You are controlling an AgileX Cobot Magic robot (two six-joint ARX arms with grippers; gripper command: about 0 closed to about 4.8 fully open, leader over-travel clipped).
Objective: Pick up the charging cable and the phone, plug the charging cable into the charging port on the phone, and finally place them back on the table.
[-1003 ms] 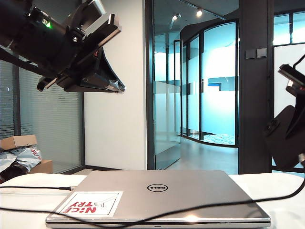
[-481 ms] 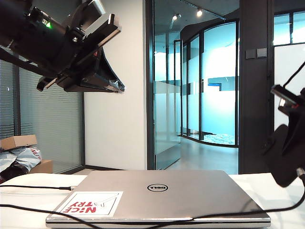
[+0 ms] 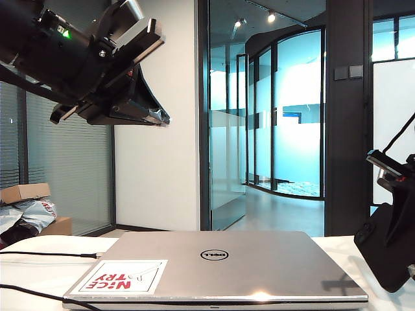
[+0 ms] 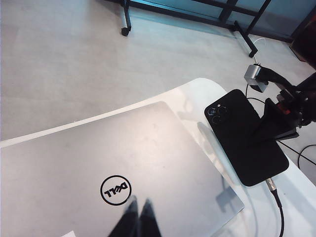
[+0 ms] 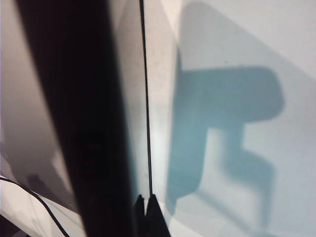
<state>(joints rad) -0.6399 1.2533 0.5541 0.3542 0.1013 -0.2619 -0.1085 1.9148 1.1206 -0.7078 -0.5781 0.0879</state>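
Matte-black phone point(image 4: 245, 137): held tilted just above white table point(image 4: 301, 190) beside silver laptop point(image 4: 98, 168), plugged black cable point(image 4: 276, 202) at its end; closed right gripper point(image 4: 281, 121) holding it. Left gripper point(image 4: 138, 217): closed, empty, above laptop.

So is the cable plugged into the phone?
Plugged in, it looks. In the left wrist view the charging cable, with its silvery plug, meets the end edge of the phone, held tilted in the right gripper.
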